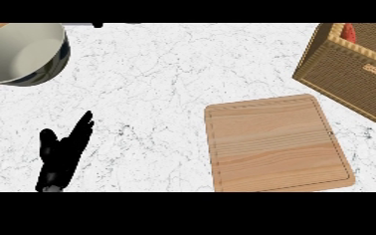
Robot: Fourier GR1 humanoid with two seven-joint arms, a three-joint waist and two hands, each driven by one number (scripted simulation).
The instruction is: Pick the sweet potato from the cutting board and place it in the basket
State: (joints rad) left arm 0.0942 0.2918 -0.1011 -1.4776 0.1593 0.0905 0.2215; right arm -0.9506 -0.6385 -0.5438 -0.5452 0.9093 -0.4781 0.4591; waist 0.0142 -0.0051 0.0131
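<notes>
Basket (334,72): brown woven wicker with a lighter rim, at the upper right of the worktop (169,79), cut off by the view's right edge.
Basket contents: sweet potato (349,32), seen only as a reddish-orange patch just inside the rim; rest hidden behind the wall.
Basket wall: small pale tag on the outer side, too small to read.
Bowl (29,55): upper left, partly out past the left edge; dark outer wall, pale cream inside.
Bowl contents: only the pale inner surface showing.
Cutting board (275,144): light wood, lying flat at the lower right, with a groove running round near its edge.
Board to basket: near each other at the board's far right corner, apart, with a strip of white marble between.
Left hand (62,154): low at the left, fingers straight and close together, pointing up and slightly right; holding nothing, touching nothing.
Left hand to board: well apart, marble between.
Left hand to bowl: bowl well above the hand.
Dark item (97,25): at the far edge, right of the bowl; too small to identify.
</notes>
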